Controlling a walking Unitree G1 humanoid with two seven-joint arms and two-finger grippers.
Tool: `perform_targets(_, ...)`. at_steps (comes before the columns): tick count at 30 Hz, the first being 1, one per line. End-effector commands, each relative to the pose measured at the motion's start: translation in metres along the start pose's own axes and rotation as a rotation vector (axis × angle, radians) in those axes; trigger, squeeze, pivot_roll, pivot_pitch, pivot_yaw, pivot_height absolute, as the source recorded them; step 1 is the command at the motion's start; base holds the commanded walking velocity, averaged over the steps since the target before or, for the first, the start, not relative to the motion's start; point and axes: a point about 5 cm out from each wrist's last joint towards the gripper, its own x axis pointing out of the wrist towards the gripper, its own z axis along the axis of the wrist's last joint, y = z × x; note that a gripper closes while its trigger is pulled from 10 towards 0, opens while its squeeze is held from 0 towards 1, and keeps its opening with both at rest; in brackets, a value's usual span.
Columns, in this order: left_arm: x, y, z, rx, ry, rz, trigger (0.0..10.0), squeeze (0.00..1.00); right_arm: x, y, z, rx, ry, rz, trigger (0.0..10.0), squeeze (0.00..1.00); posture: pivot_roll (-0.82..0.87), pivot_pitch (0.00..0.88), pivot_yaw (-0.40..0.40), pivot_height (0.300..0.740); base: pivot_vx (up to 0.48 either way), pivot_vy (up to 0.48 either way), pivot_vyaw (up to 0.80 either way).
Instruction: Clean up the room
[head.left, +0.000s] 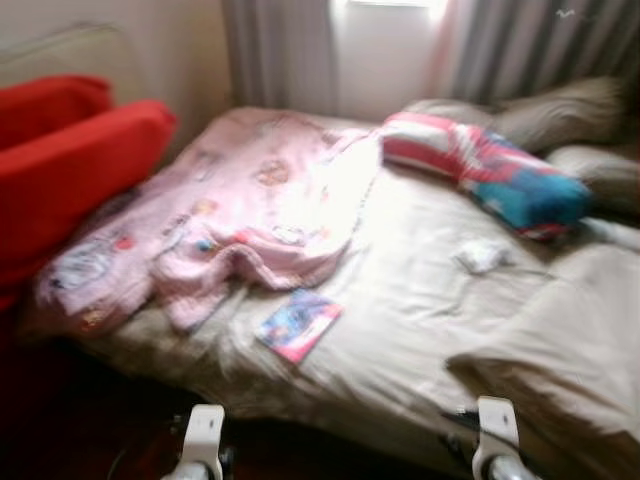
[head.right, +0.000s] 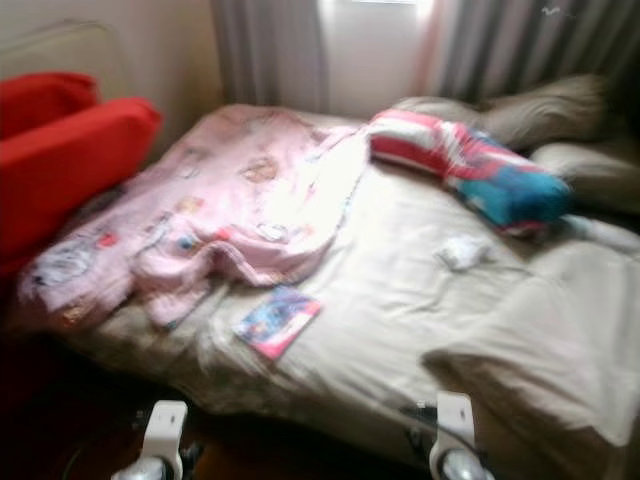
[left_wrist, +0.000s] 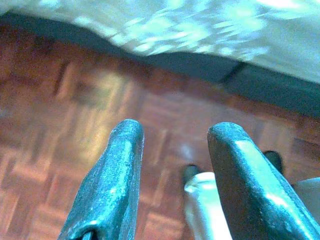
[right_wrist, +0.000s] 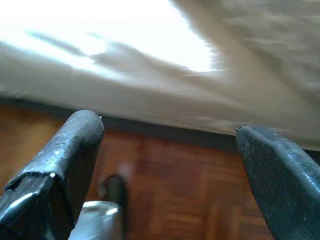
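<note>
Standing at the side of an unmade bed (head.left: 420, 330); pink blanket (head.left: 240, 210) rumpled across its left half, a small book (head.left: 298, 324) just below the blanket's edge, a striped pillow (head.left: 480, 170) near the headboard, a pale crumpled scrap (head.left: 481, 257), perhaps tissue, between them; left gripper (left_wrist: 172, 172) and right gripper (right_wrist: 167, 165) both hanging low over the parquet floor (left_wrist: 75, 125), fingers spread and holding nothing; blurred view, so risk of misjudging reach and dragging blanket over book, or knocking book off the edge.
</note>
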Motion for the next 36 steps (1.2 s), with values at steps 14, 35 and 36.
perform_targets(14,-0.0012,0.0091,-0.0032,0.016,0.015,0.019,10.0,0.0,-0.0005,0.0097,-0.0076,-0.008,0.024,0.023,10.0,0.0,-0.02,0.0,-0.009,0.74,0.0,-0.336,-0.63)
perform_targets(35,-0.0016,0.011,-0.0044,0.037,0.021,0.015,10.0,0.0,-0.0007,0.0113,-0.0092,-0.011,0.026,0.026,10.0,0.0,-0.02,0.0,0.0,0.74,0.0,-0.015,0.0)
perform_targets(36,-0.0016,0.0115,-0.0042,0.038,0.021,0.016,10.0,0.0,-0.0006,0.0117,-0.0091,-0.011,0.026,0.027,10.0,0.0,-0.02,0.0,0.003,0.74,0.0,0.0,0.0)
